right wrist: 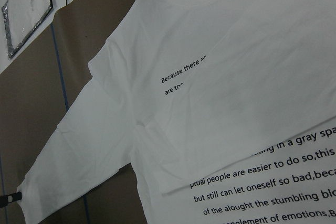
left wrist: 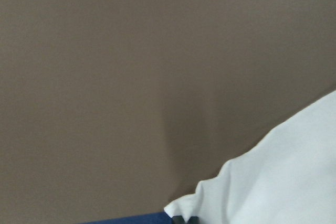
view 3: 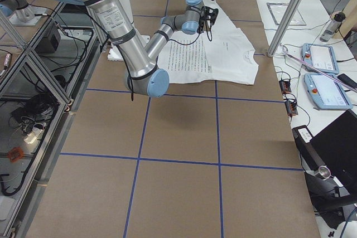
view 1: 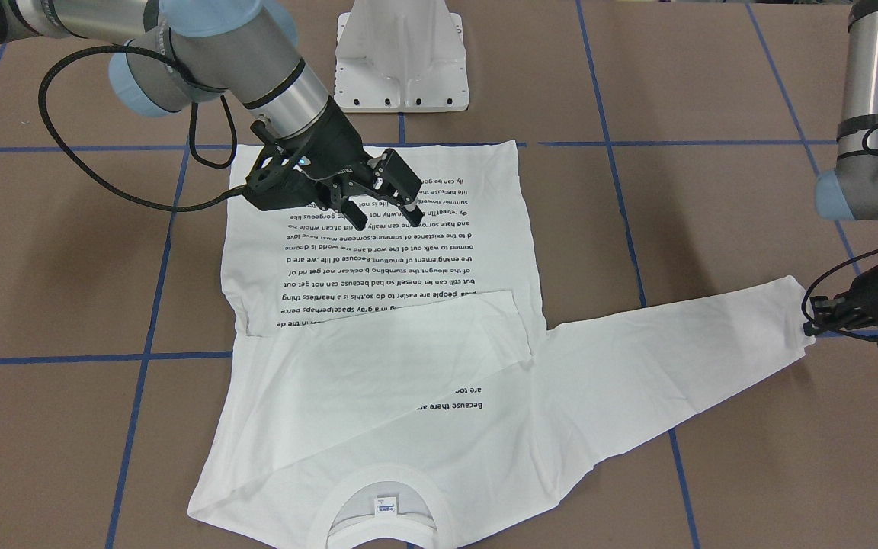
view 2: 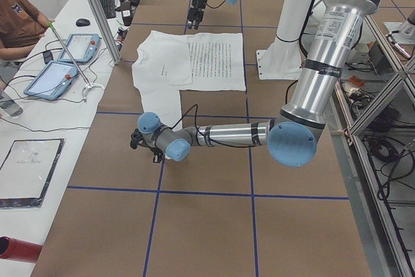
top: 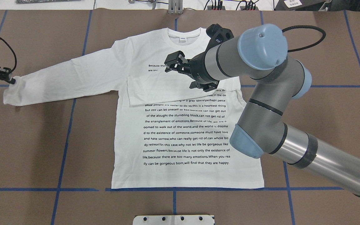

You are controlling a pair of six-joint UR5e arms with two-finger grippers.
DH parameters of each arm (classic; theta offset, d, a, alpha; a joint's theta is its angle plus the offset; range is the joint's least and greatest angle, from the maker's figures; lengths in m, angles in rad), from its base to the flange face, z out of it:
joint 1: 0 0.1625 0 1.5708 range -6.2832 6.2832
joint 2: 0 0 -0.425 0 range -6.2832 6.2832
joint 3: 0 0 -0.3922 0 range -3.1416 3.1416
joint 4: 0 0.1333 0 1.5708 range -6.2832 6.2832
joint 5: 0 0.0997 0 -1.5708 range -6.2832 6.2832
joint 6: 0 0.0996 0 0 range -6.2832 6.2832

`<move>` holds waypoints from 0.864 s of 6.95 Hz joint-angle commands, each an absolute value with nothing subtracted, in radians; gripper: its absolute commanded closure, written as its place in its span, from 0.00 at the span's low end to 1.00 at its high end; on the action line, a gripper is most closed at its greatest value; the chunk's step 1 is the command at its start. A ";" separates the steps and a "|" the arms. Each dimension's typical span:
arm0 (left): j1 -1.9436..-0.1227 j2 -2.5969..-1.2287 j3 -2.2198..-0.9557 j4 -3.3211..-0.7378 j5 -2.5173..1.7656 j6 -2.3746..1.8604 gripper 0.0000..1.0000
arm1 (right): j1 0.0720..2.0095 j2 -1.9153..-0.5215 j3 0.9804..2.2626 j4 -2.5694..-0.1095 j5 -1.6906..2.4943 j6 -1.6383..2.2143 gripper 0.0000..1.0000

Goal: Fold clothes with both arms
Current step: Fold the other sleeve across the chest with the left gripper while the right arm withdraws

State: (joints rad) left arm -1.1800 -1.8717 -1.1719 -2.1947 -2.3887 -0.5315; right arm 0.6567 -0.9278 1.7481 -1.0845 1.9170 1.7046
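Lying flat on the brown worktop (top: 42,140), print side up, the white T-shirt (top: 186,137) has one sleeve (view 1: 378,351) folded across the chest. That sleeve covers several lines of the black text. Above it only "Because there" and "are too" can be read, and below it one line is half buried under the fold.

The other sleeve (view 1: 675,358) stretches straight out to the left gripper (view 1: 811,329). Its jaws are pinched on the corner of the cuff (top: 9,93). Part of that gripper is cut off at the edge of the overhead view. The left wrist camera shows only a dark sliver under a corner of white cloth at the bottom of its picture.

The right gripper (view 1: 386,213) hangs over the printed chest with its jaws spread and nothing between them. From overhead, its arm hides the shirt's shoulder on that side.

The ribbed collar (view 1: 382,488) and the neck label (view 1: 386,505) lie at the far end from the robot. The front view crops the collar's lower curve, and the label's print is too small to read. Beyond the hem stands the white pedestal base (view 1: 401,53), its top cut off.
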 commanded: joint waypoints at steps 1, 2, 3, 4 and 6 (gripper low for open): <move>-1.178 -1.942 -1.352 -2.149 -2.506 -0.837 1.00 | 0.713 -1.035 1.837 -1.083 1.986 1.695 0.01; -1.125 -1.995 -1.430 -2.157 -2.511 -1.044 1.00 | 0.776 -1.069 1.850 -1.081 2.064 1.681 0.01; -1.039 -2.064 -1.466 -2.155 -2.499 -1.203 1.00 | 0.832 -1.138 1.874 -1.077 2.141 1.608 0.01; -0.972 -2.165 -1.468 -2.157 -2.418 -1.353 1.00 | 0.903 -1.251 1.916 -1.071 2.207 1.506 0.00; -0.785 -2.372 -1.448 -2.158 -2.232 -1.527 1.00 | 1.007 -1.388 1.933 -1.066 2.292 1.372 0.00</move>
